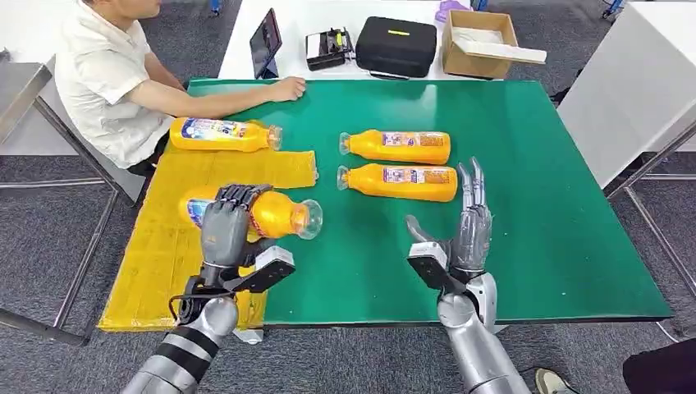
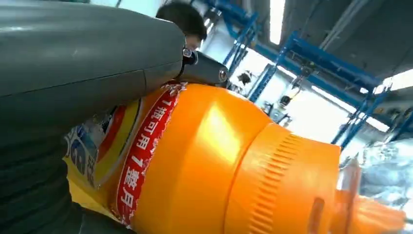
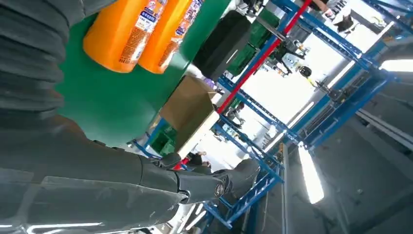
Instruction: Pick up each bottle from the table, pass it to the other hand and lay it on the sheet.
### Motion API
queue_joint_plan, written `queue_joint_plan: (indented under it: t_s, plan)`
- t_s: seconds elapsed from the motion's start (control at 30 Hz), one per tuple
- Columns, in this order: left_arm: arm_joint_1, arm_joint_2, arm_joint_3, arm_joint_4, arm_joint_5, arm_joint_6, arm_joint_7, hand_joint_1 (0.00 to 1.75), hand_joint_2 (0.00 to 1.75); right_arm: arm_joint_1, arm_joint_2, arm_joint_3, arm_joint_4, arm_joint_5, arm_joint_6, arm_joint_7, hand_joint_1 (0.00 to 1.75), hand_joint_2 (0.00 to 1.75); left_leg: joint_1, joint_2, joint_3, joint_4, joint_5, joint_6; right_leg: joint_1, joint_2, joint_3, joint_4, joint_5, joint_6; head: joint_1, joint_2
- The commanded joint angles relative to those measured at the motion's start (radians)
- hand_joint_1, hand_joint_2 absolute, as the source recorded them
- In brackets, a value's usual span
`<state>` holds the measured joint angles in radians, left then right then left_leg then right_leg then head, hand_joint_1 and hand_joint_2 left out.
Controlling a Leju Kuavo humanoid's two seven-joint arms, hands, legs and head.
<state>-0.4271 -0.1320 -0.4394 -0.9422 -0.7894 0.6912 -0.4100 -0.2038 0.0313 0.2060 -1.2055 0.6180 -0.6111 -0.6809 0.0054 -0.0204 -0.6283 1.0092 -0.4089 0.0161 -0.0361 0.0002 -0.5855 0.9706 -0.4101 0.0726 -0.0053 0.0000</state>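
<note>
Left hand [image 1: 226, 223] grips an orange bottle [image 1: 275, 213] around its body, cap to the right, over the right edge of the yellow sheet [image 1: 164, 246]. Another bottle [image 1: 222, 134] lies at the sheet's far edge, near a seated person's hand [image 1: 287, 88]. Two bottles [image 1: 398, 146] [image 1: 400, 181] lie side by side on the green table [image 1: 533, 205], just far-left of the right hand [image 1: 464, 238], which is empty with fingers spread and extended. Far side: tablet [image 1: 265, 43], black case [image 1: 397, 45], cardboard box [image 1: 480, 41].

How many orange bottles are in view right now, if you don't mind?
4: one bottle on the yellow sheet, one in the left hand, and two side by side on the green mat.
</note>
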Motion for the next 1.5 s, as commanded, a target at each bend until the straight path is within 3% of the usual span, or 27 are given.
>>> queue_joint_plan:
  t_s: [0.03,0.27,0.37,0.5,0.77,1.3,1.33,1.4,1.43,1.5]
  plan:
    - [-0.127,0.045,0.010,0.260,-0.171,-0.012,0.085,1.75,1.75,-0.021,0.004,0.038,0.016,-0.020,-0.034,-0.012,0.00,1.75,0.002,0.003,0.004,0.000,-0.002,-0.001,0.003,0.001,0.004,0.000,-0.001,-0.005,0.000,0.000]
    - [-0.127,0.045,0.010,0.260,-0.171,-0.012,0.085,1.75,1.75,-0.021,0.004,0.038,0.016,-0.020,-0.034,-0.012,0.00,1.75,0.001,0.002,0.002,0.000,-0.001,-0.001,0.002,0.001,0.002,0.000,-0.001,-0.003,0.000,0.000]
    - [-0.184,0.056,-0.063,0.396,-0.317,-0.153,0.225,1.75,1.75,-0.019,0.008,0.031,0.011,-0.040,-0.003,-0.017,0.00,1.75,0.001,0.002,0.003,0.001,-0.001,-0.001,0.002,0.001,0.003,0.000,-0.001,-0.004,0.000,0.000]
    - [-0.228,0.041,-0.052,0.516,-0.295,-0.328,0.244,1.75,1.75,-0.014,0.013,0.032,0.007,-0.060,0.027,-0.017,0.00,1.75,0.001,0.002,0.003,0.000,-0.001,-0.001,0.002,0.001,0.002,0.000,-0.001,-0.003,0.000,0.000]
    - [-0.264,0.007,-0.002,0.546,-0.235,-0.525,0.304,1.75,1.75,0.005,0.016,0.071,0.010,-0.127,0.083,-0.017,0.00,1.75,0.002,0.002,0.005,0.001,-0.002,-0.001,0.003,0.000,0.006,0.000,-0.002,-0.005,0.000,0.000]
    - [-0.284,-0.004,0.008,0.569,-0.230,-0.536,0.341,1.75,1.75,0.000,0.017,0.097,0.022,-0.145,0.110,-0.017,0.00,1.75,0.002,0.004,0.006,0.000,-0.002,-0.002,0.003,0.002,0.005,0.000,-0.001,-0.005,0.000,0.000]
    - [-0.283,-0.007,0.013,0.571,-0.223,-0.544,0.341,1.54,1.75,0.001,0.016,0.098,0.022,-0.147,0.114,-0.017,0.00,1.75,0.001,0.003,0.005,0.000,-0.001,-0.001,0.002,0.002,0.004,0.000,-0.001,-0.004,0.000,0.000]
    - [-0.287,-0.013,0.019,0.577,-0.213,-0.569,0.339,0.23,1.75,0.001,0.016,0.099,0.025,-0.150,0.122,-0.017,0.00,1.75,0.001,0.003,0.006,0.000,-0.001,-0.001,0.002,0.001,0.005,0.000,-0.001,-0.004,0.000,0.000]
    - [-0.295,-0.020,0.026,0.588,-0.200,-0.600,0.340,0.00,1.75,-0.005,0.015,0.102,0.029,-0.152,0.126,-0.017,0.00,1.75,0.001,0.003,0.005,0.000,0.000,-0.001,0.001,0.001,0.004,0.000,-0.001,-0.003,0.000,0.000]
    - [-0.314,-0.027,0.029,0.605,-0.187,-0.663,0.342,0.00,1.75,-0.021,0.020,0.100,0.046,-0.158,0.133,-0.017,0.00,1.75,0.001,0.002,0.004,0.000,0.000,-0.001,0.001,0.001,0.004,0.000,0.000,-0.003,0.000,0.000]
